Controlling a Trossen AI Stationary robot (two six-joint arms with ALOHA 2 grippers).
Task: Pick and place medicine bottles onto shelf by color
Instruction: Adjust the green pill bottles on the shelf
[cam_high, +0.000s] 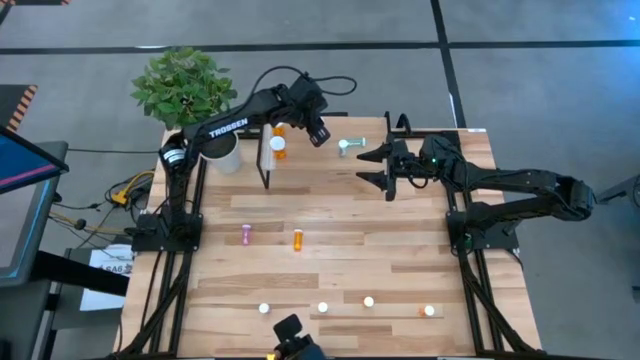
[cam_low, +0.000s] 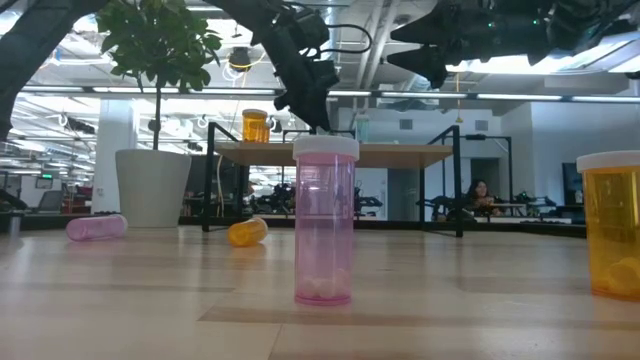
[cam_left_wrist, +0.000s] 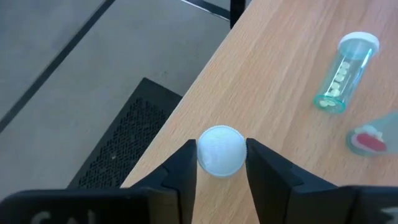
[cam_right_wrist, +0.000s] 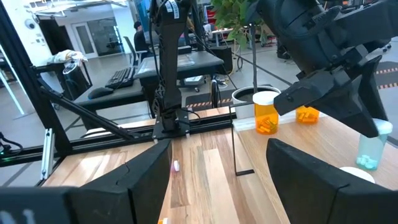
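Observation:
The shelf (cam_low: 400, 155) stands at the table's far side, with two orange bottles (cam_right_wrist: 266, 115) upright on it and a pale teal bottle (cam_left_wrist: 345, 74) lying on its top. My left gripper (cam_left_wrist: 221, 177) reaches over the shelf, slanting down, shut on an upright white-capped pale teal bottle (cam_right_wrist: 373, 148) near the shelf's edge. My right gripper (cam_high: 385, 170) hovers open and level to the right of the shelf, holding nothing. More medicine bottles stand or lie on the table: a lying pink one (cam_high: 246, 235), a lying orange one (cam_high: 298, 239) and several upright at the near edge. My left gripper pinches the bottle's white cap (cam_left_wrist: 221, 149) between its two fingers, one on each side. The fingers come slanting down from above. The bottle stands upright below them, close to the shelf's edge. Whether its base rests on the shelf top I cannot tell.
A white plant pot (cam_high: 220, 150) with a leafy plant (cam_high: 185, 85) stands at the far left, beside the shelf. Another small bottle (cam_left_wrist: 370, 140) sits on the shelf close to my left gripper. A pink bottle (cam_low: 325, 220) and an orange one (cam_low: 612, 225) stand at the near edge.

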